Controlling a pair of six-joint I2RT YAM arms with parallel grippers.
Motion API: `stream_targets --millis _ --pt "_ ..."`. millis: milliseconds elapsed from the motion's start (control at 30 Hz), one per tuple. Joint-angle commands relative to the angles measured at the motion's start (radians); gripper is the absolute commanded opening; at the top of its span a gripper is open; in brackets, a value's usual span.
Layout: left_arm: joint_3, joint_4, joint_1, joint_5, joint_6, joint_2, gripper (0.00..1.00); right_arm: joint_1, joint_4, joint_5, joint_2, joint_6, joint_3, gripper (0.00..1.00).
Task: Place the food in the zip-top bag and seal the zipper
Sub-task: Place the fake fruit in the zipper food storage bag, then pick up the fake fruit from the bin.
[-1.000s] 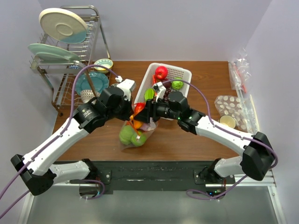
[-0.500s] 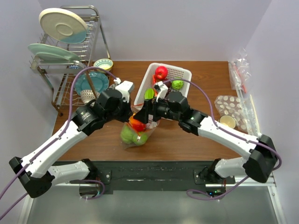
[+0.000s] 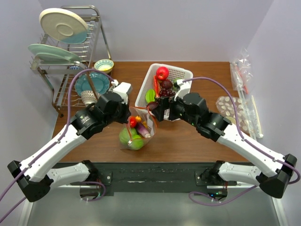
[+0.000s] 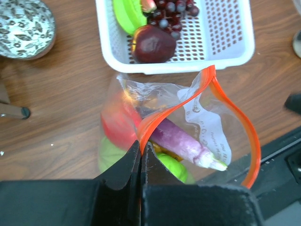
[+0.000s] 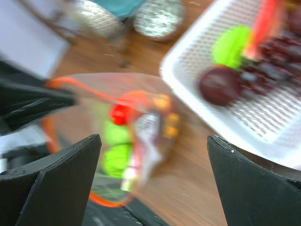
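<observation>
While your left claw clamps the zipper and your right claw gapes, the basket sits just beside the bag, label illegible.

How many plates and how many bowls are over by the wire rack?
Plates: 3 (cream plate, pale green plate, teal plate)
Bowls: 2 (yellowish bowl, patterned bowl)
Total: 5 dishes that I can make out.
</observation>
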Motion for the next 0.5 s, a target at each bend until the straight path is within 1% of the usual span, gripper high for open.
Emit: stream_targets --millis 0,33,100,133,233,267,367,467 --pt "-0.047 0.044 -0.004 -0.077 -0.002 -0.042 0.00 -0.027 -0.161 0.183 0.064 -0.078 0.133 0.99" --pt "-0.051 0.046 -0.003 -0.081 -0.002 -0.045 0.00 -0.043 -0.178 0.196 0.082 -0.086 0.170 0.99" --pt "-0.058 0.044 -0.003 -0.098 -0.002 -0.054 0.00 -0.076 -0.217 0.173 0.145 -0.100 0.204 0.99" --pt "-0.058 0.035 -0.003 -0.106 -0.002 -0.057 0.00 -0.120 -0.221 0.107 0.168 -0.101 0.228 0.99" --pt "-0.039 0.003 -0.003 -0.155 -0.003 -0.066 0.00 -0.201 -0.232 0.026 0.245 -0.101 0.260 0.98" --pt "-0.019 -0.009 -0.003 -0.187 -0.005 -0.069 0.00 -0.209 -0.232 0.035 0.262 -0.106 0.283 0.98" --pt "0.033 -0.052 -0.003 -0.221 -0.002 -0.076 0.00 -0.223 -0.246 0.080 0.348 -0.133 0.346 0.98" --pt "0.065 -0.072 -0.003 -0.221 0.027 -0.068 0.00 -0.238 -0.272 0.090 0.443 -0.165 0.412 0.98"
